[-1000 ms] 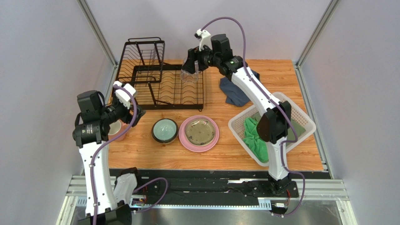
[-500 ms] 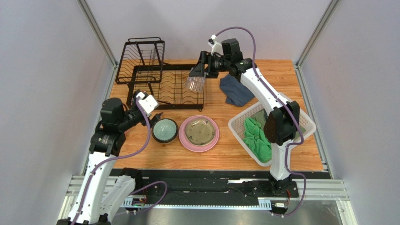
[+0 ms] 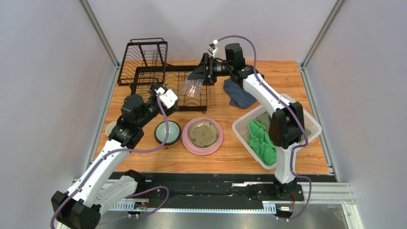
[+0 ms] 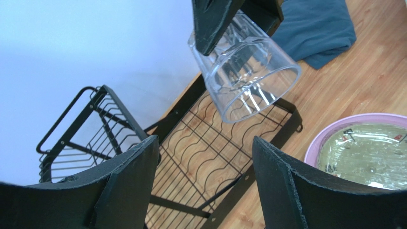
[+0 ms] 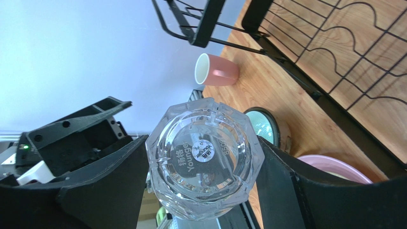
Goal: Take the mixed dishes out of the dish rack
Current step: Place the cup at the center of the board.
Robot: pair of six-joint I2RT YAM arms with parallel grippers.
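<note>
clear glass tumbler (image 5: 177, 188) base sticker (image 5: 202, 153) | "扬格 Young…" | "850" | partly legible

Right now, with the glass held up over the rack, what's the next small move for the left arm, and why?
Probably ease the left gripper forward around the clear glass tumbler. The right gripper holds it by the base, mouth tilted toward the left gripper, whose open fingers aren't touching it yet; it looks like a handover.
</note>
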